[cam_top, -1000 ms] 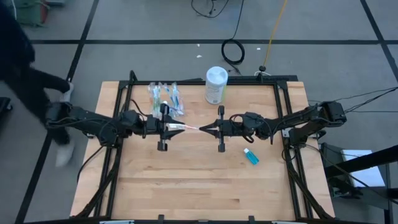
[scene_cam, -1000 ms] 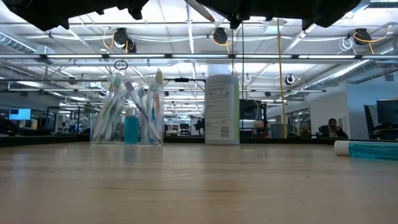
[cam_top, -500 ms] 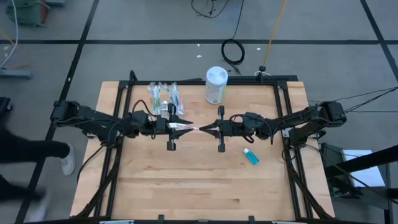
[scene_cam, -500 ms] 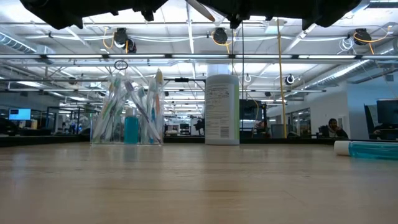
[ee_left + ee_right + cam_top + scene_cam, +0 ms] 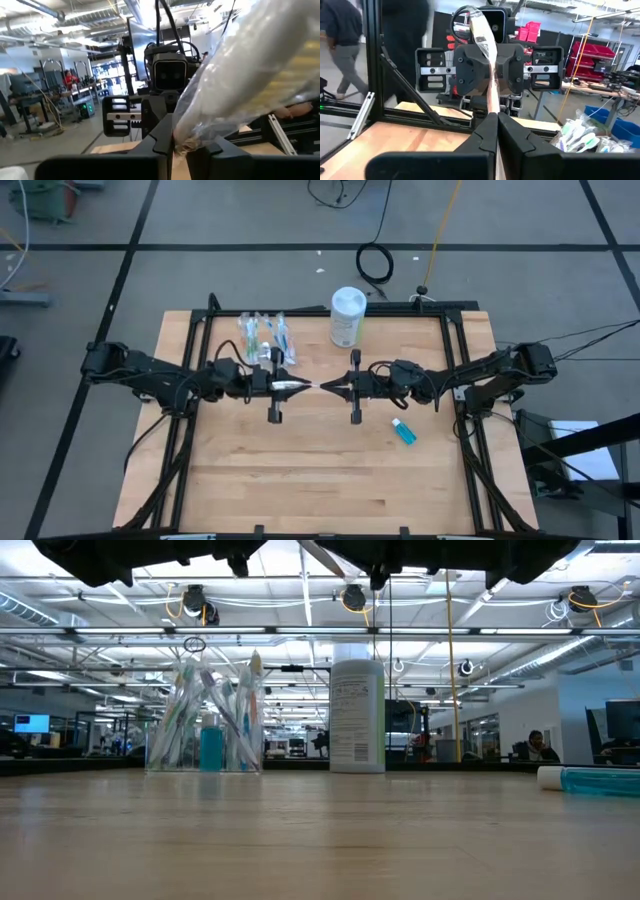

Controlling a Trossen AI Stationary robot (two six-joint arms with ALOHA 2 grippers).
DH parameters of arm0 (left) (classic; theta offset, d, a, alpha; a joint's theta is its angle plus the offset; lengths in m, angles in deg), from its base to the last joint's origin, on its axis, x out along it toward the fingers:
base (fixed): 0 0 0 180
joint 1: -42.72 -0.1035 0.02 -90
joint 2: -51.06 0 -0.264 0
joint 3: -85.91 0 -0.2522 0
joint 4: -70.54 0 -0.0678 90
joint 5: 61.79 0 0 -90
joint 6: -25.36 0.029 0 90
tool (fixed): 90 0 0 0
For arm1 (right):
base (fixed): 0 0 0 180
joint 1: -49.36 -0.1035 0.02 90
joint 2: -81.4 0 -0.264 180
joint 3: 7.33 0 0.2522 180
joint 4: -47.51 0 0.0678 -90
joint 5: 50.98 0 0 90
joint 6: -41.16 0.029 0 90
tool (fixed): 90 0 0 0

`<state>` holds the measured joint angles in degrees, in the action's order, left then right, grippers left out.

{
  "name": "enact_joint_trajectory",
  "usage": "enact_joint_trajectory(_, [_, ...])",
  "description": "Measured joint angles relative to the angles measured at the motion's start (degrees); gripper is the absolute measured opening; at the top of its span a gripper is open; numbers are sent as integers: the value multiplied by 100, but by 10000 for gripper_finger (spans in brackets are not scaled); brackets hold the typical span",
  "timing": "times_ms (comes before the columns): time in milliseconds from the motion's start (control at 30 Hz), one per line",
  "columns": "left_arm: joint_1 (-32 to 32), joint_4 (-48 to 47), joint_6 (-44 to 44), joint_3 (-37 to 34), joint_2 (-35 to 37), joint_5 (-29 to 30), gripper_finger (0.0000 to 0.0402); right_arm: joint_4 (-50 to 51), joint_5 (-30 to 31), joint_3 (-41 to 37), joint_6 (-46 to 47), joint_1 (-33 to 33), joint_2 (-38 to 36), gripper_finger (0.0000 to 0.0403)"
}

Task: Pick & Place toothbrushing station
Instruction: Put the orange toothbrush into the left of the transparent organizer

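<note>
both claws (image 5: 318, 387) pinch one wrapped toothbrush (image 5: 485, 45) midair.

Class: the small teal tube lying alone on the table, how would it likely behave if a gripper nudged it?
The teal tube lies on its side on bare wood, so it would probably roll or skid. It looks small, likely light, and easily knocked askew.

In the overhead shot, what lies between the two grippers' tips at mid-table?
A wrapped toothbrush spans the gap between the left gripper and the right gripper, each shut on one end, seen in the high view.
</note>
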<state>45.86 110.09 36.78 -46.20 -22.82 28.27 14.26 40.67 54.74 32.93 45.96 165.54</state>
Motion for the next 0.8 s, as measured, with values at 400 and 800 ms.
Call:
enact_joint_trajectory(400, [10, -1007, -306, 29, 274, 453, 12, 585, 88, 0, -26, -2, 0, 107])
enact_joint_trajectory(800, [-130, -5938, -1410, 740, 1977, 2193, 12, 1031, 738, 0, -256, 42, -2, 134])
